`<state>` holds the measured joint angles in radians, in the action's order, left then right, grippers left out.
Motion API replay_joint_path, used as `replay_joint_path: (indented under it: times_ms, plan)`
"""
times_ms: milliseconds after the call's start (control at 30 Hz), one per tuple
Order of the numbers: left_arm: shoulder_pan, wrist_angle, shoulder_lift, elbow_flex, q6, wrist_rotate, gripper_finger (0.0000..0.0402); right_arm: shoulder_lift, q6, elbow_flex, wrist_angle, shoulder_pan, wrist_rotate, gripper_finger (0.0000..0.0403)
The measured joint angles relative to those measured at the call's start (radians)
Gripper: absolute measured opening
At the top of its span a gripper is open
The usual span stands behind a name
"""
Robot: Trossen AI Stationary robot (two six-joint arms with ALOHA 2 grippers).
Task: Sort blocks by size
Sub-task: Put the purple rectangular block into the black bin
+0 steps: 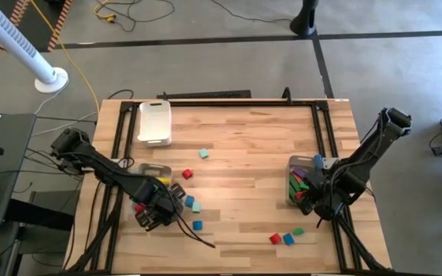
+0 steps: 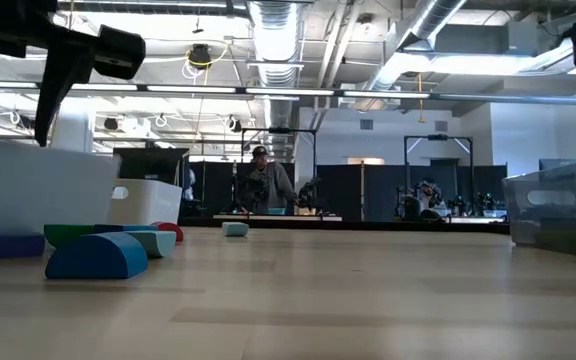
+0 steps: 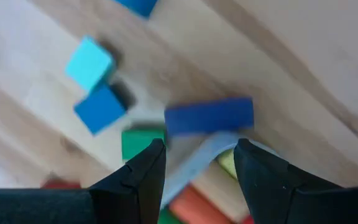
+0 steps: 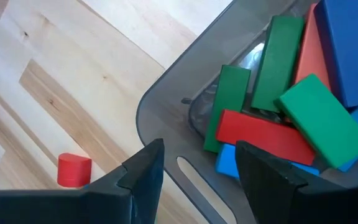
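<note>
From the high view I see the left hand (image 1: pixel 159 208) low over the near-left part of the pale wooden bench (image 1: pixel 244 153), sitting over a clear plastic bin (image 1: pixel 149 170) and a cluster of small blocks: a red cube (image 1: pixel 187 175), a teal cube (image 1: pixel 190 203) and two blue cubes (image 1: pixel 197 225) just beside it. One teal cube (image 1: pixel 203 153) lies alone near the middle, and a white plastic tray (image 1: pixel 154 123) stands at the far-left corner. The right hand (image 1: pixel 318 201) hangs at the near edge of a second clear bin (image 1: pixel 301 182) packed with green, red and blue blocks; a red cylinder (image 1: pixel 275 239), a blue cube (image 1: pixel 288 239) and a green piece (image 1: pixel 298 231) lie on the bench just in front of it.

In the low view a blue half-round block (image 2: pixel 96 257) lies close on the left, with a person (image 2: pixel 261 185) standing far behind.

My left wrist view shows its fingers (image 3: pixel 143 180) partly apart with nothing between them, above a dark blue bar (image 3: pixel 209 116) that seems to rest on the bin's rim, though the blur leaves me unsure.

My right wrist view shows its fingers (image 4: pixel 263 177) spread and empty over the bin's rim, with green bars (image 4: pixel 322 121) and a red bar (image 4: pixel 263 135) piled inside.
</note>
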<state>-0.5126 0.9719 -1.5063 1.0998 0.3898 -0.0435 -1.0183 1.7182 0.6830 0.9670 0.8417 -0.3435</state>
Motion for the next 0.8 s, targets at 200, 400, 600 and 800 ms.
replay_joint_path:
  times_ms: [200,400,600,800]
  plan:
    - [0.033,0.111,-0.002,0.038,-0.027,-0.047,0.0181,0.000,-0.025,0.000,0.005,-0.002,0.000,0.0226]
    - [0.015,0.107,-0.002,0.086,-0.058,0.033,0.0177,0.000,-0.037,0.000,0.002,-0.023,0.000,0.0226]
    - [-0.025,0.079,-0.002,0.154,-0.078,0.074,0.0176,0.000,-0.068,0.000,-0.011,-0.035,0.000,0.0223]
    - [-0.084,0.042,-0.040,0.157,-0.117,0.150,0.0176,0.000,-0.081,0.000,-0.011,-0.040,0.000,0.0219]
